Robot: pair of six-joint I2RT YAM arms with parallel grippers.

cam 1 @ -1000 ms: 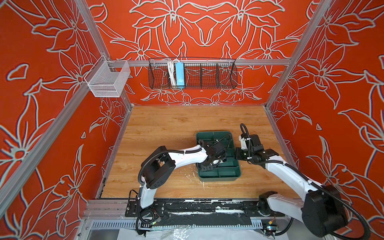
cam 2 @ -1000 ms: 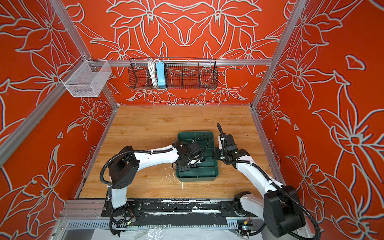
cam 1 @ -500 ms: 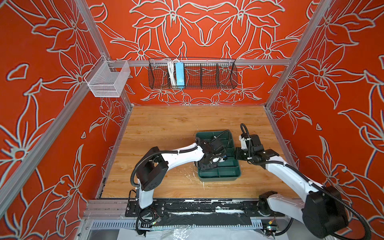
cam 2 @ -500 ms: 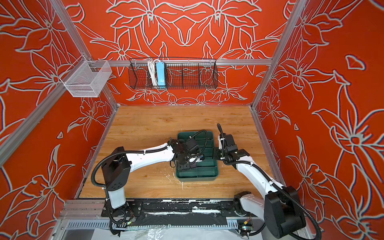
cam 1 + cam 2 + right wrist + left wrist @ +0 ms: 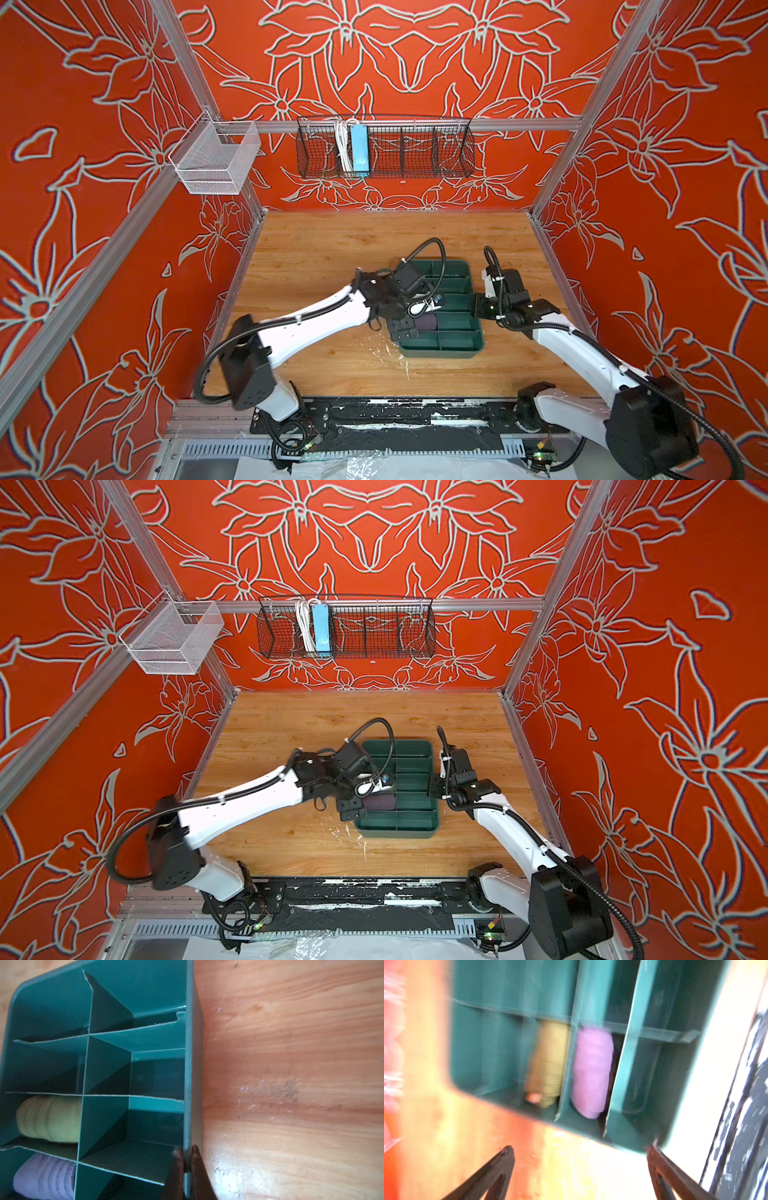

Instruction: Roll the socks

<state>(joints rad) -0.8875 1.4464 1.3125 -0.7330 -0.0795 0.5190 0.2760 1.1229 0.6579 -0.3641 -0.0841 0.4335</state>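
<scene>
The socks lie rolled in neighbouring compartments of the dark green tray [image 5: 457, 343] [image 5: 415, 827]. The purple roll [image 5: 591, 1072] [image 5: 44, 1176] [image 5: 426, 322] [image 5: 380, 802] sits next to the olive roll [image 5: 548, 1064] [image 5: 49, 1119], which my left wrist hides in both top views. By the tray's left edge my left gripper [image 5: 580, 1150] [image 5: 401, 330] [image 5: 351, 808] stands open and empty, short of the tray, in a blurred view. My right gripper [image 5: 187, 1150] [image 5: 478, 305] [image 5: 434, 785] is shut on the tray's right wall [image 5: 188, 1064].
The tray rests on a wooden table top [image 5: 332, 249] boxed in by red patterned walls. A black wire basket [image 5: 386, 151] hangs on the back wall and a white mesh basket [image 5: 216, 160] on the left rail. A black rail [image 5: 395, 415] runs along the front.
My left gripper has opened and pulled back to the left, off the tray's compartments. The purple roll now lies free in its compartment. The right arm has not moved.
</scene>
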